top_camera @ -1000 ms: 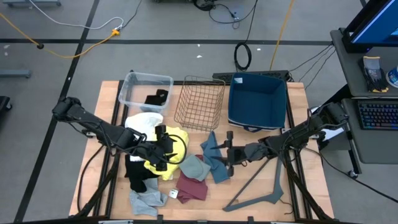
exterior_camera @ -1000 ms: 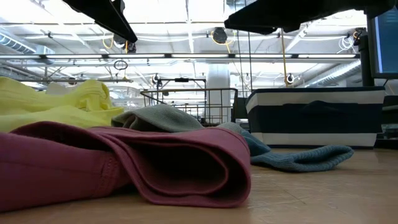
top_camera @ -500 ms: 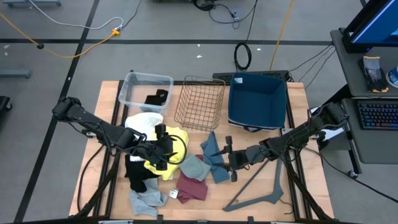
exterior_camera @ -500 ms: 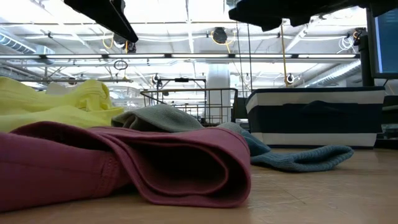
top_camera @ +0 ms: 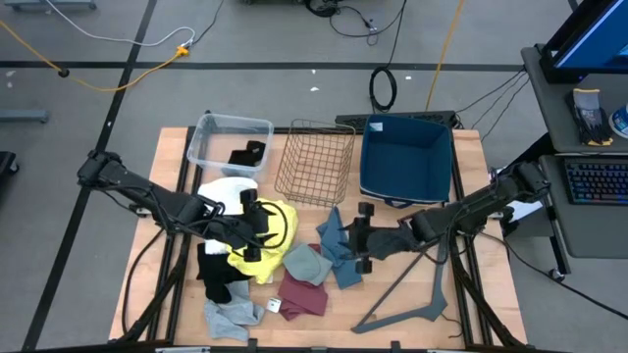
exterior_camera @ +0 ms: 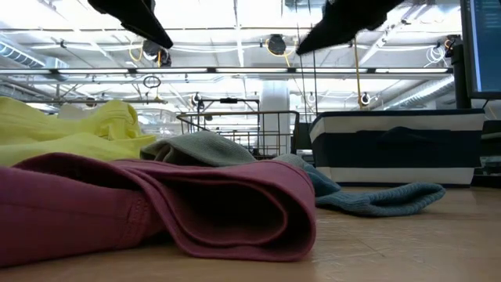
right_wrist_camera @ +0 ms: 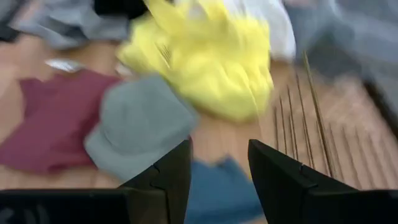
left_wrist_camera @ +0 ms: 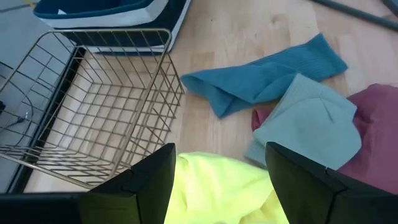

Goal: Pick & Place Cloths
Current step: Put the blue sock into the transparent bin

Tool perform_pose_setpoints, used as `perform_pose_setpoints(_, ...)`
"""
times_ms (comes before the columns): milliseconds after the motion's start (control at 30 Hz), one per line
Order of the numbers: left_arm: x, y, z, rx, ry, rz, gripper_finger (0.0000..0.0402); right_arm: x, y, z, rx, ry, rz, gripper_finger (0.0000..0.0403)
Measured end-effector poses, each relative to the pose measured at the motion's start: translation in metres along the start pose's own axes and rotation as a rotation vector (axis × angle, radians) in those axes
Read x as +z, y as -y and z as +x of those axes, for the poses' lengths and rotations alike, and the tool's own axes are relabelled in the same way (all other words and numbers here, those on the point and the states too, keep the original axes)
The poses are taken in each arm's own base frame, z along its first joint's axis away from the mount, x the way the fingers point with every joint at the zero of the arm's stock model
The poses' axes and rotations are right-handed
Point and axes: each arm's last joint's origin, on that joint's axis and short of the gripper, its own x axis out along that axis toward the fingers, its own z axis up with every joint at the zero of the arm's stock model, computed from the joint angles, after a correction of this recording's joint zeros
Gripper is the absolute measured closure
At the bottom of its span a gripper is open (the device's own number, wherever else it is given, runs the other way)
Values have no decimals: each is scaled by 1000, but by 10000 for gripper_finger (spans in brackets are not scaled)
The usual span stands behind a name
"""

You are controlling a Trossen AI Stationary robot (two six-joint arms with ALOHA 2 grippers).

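Cloths lie in a heap at the table's near middle: yellow (top_camera: 278, 230), white (top_camera: 228, 189), black (top_camera: 211, 270), light grey (top_camera: 231, 314), maroon (top_camera: 302, 292), grey-green (top_camera: 306, 262) and blue (top_camera: 334, 245). My left gripper (top_camera: 255, 224) is open above the yellow cloth (left_wrist_camera: 217, 186), which shows between its fingers. My right gripper (top_camera: 362, 236) is open over the blue cloth's right end (right_wrist_camera: 214, 190). In the low view both arms are high above the maroon cloth (exterior_camera: 180, 204).
At the far side stand a clear bin (top_camera: 208, 147) holding a black cloth (top_camera: 247, 154), a wire basket (top_camera: 316, 162) and a blue bin (top_camera: 405, 157). A grey V-shaped bar (top_camera: 412, 294) lies near the right front. Bare wood shows at the right.
My left gripper has gone a little toward the table's far edge over the yellow cloth, and more of that cloth shows beside it. My right gripper has moved a little toward the far edge; in the low view its arm has tipped. Both stay open.
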Motion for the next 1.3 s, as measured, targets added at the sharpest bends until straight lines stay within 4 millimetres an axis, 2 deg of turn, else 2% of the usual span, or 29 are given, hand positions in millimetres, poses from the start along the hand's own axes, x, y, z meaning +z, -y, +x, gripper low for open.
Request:
perform_pose_setpoints(133,-10,-3,-2,-7,36,-19,151,-4,10,2,-33,-82,116,246)
perform_pose_setpoints(267,-23,-8,-7,-19,98,-48,151,-13,19,10,23,-141,229,232)
perform_pose_setpoints(500,-43,-18,-19,-35,188,-86,151,-23,35,25,0,-183,327,204)
perform_pose_setpoints(833,-58,-22,-23,-59,233,-87,151,-35,47,58,-33,-251,487,223)
perform_pose_setpoints(1167,-57,-18,-24,-129,244,-58,151,-62,37,92,-89,-366,559,231)
perform_pose_setpoints(1300,-57,-16,-26,-151,252,-51,151,-68,32,108,-73,-356,567,231)
